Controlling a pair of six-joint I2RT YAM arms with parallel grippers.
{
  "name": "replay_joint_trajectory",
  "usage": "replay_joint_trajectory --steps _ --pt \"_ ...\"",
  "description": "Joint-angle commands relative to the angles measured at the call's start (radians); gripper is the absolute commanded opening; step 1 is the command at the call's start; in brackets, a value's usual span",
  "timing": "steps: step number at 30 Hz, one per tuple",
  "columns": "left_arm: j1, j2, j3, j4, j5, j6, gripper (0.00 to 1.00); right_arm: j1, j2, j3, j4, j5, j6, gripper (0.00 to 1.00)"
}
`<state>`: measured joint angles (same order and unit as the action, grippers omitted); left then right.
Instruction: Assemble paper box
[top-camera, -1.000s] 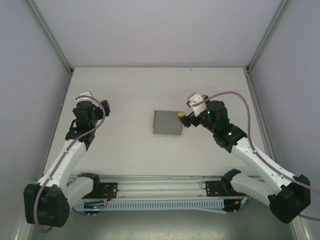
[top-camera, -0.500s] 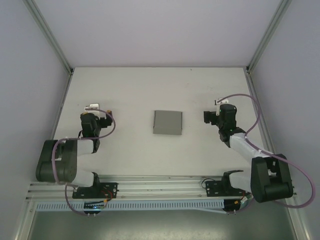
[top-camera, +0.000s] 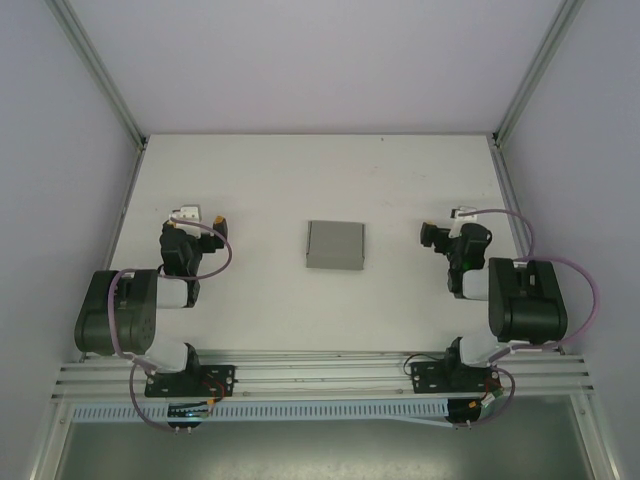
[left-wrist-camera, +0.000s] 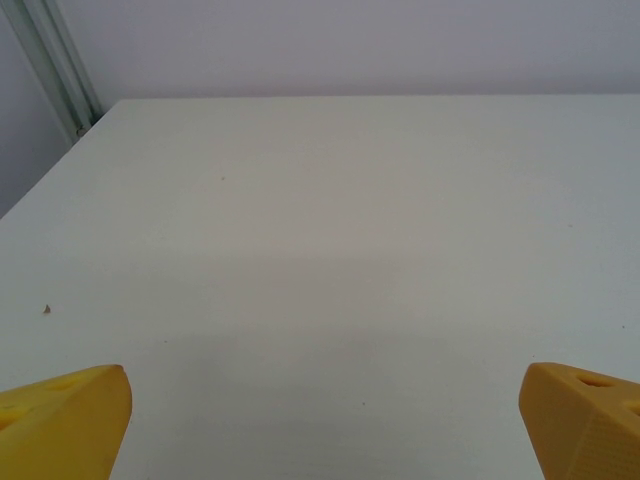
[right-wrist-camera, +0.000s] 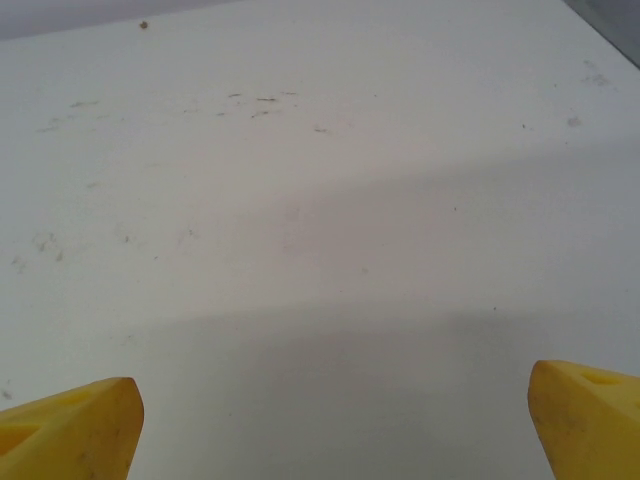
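The small grey cardboard paper box lay flat in the middle of the white desk. It was between the two arms and well apart from both. From above it was too small for me to tell its flaps or folds. It looked like a plain grey rectangle with a lighter strip down its left side.

The left pincer sat to the left of the box and the right pincer to the right, and neither touched it. From above both were tiny and hard to pick out against the black arm parts. In the left wrist view, the left pincer had two yellow plastic fingertips poking in at the bottom corners, cut off by the edge. They were spread wide apart with bare desk between them. In the right wrist view, the right pincer looked the same, its yellow fingertips also wide apart over bare desk.

The desk was smooth and white. It had little dark scuff marks near the far side and one tiny speck. Pale grey walls stood round three sides, with silver metal posts in the corners. At the near edge a silver metal rail held the arm bases. Thin purple cables looped beside the arms.
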<state>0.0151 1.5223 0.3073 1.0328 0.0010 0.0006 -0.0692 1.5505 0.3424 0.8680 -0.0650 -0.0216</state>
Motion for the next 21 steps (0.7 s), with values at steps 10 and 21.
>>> replay_joint_trajectory --steps 10,21 --pt "0.006 -0.002 0.0 0.041 0.022 0.013 0.99 0.02 0.005 0.033 0.047 0.028 0.057 0.99" --pt "0.005 -0.002 -0.003 0.043 0.023 0.012 0.99 0.03 0.003 0.039 0.031 0.07 0.062 0.99"
